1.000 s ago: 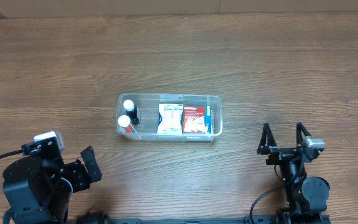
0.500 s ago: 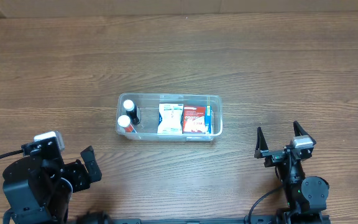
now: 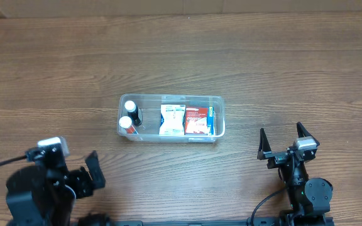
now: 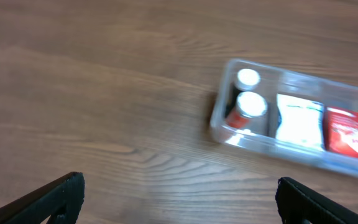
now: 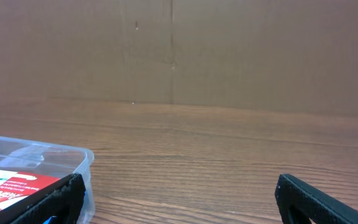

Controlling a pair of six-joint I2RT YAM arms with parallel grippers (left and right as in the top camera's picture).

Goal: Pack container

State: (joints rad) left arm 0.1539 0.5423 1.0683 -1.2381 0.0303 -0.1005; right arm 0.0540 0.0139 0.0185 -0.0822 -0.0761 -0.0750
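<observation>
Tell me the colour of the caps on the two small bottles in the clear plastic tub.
White caps; the left wrist view shows them best.

The table [image 3: 263, 75] is warm brown with streaky wood grain. The container [image 3: 168, 96] is clear, colourless plastic. Two bottles [image 3: 126, 122] have white caps over dark bodies (one shows a red patch low down). A packet [image 3: 172, 119] is white with blue print, and a box [image 3: 197, 119] is red with a blue edge. The left gripper [image 4: 179, 186] and right gripper [image 3: 281, 141] are black. The wall [image 5: 260, 50] is dull brown.

I'm working in a robot lab, my left arm [image 3: 39, 188] and right arm [image 3: 300, 182] sitting at a wood-grain table [image 3: 263, 63], brown board [image 5: 229, 50] backing it
</observation>
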